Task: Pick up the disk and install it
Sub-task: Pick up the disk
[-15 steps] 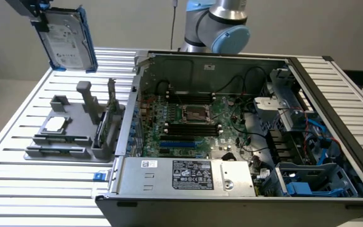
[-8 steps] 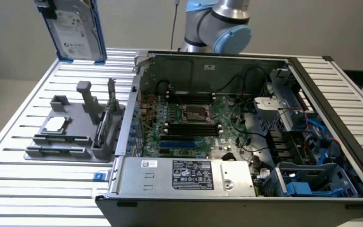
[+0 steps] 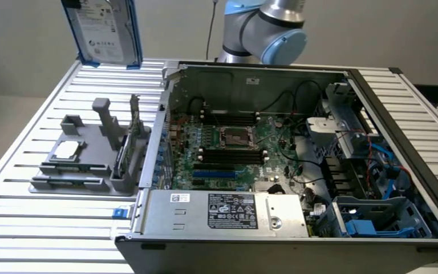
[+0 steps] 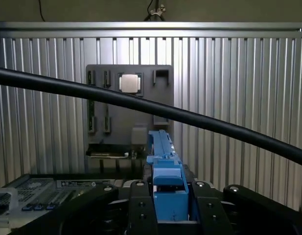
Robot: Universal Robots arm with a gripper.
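Between the fingers [image 4: 141, 208] of the gripper [image 4: 169, 208], part-way closed and pressing on both its sides, sits the disk [image 4: 163, 147], edge-on, with its long axis running straight out from the wrist. Beyond it a grey tray [image 4: 126, 112] lies on the table [image 4: 239, 88]. The disk hangs upright, well apart from the computer case [image 3: 280, 77], toward the exterior view's left.

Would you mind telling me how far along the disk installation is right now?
Done: the disk is picked up, raised above the table at the exterior view's left. In hand: the gripper clamps it by one blue edge. Left: it is not yet in the open computer case.
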